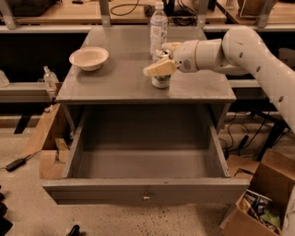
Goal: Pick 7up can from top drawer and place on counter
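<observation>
The 7up can (pixel 161 81) stands upright on the grey counter (pixel 115 83), near its front right part. My gripper (pixel 164 57) reaches in from the right at the can's top, with one cream finger (pixel 158 68) in front of the can and the other behind it, wide open. The top drawer (pixel 145 190) is pulled fully open below the counter, and its inside shows nothing in it. Its small metal knob (pixel 146 197) sits at the centre of the front panel.
A clear plastic bottle (pixel 158 28) stands just behind the can. A white bowl (pixel 89 58) sits at the counter's left. Wooden benches (pixel 69 14) run behind. Cardboard boxes (pixel 258 203) stand on the floor at the right, more cardboard (pixel 46 152) at the left.
</observation>
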`<state>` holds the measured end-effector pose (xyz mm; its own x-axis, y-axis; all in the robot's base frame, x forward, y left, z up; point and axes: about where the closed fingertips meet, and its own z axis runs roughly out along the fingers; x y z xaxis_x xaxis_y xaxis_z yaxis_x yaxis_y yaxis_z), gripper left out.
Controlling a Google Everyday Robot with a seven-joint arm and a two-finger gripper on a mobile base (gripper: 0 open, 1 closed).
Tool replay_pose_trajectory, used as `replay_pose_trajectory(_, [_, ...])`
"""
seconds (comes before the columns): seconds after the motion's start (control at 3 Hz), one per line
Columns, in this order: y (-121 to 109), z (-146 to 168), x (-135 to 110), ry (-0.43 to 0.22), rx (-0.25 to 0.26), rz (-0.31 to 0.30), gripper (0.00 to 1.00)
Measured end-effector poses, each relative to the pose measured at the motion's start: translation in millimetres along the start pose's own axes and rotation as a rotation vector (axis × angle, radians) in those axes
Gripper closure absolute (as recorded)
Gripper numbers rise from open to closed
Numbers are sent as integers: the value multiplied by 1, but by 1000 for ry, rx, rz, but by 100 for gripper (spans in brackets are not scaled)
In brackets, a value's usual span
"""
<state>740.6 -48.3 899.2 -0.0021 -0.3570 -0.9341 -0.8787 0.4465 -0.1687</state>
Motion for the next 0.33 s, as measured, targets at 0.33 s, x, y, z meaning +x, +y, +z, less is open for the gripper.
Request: replay_pose_trajectory(0.33, [0, 0, 0, 0, -1, 0, 0])
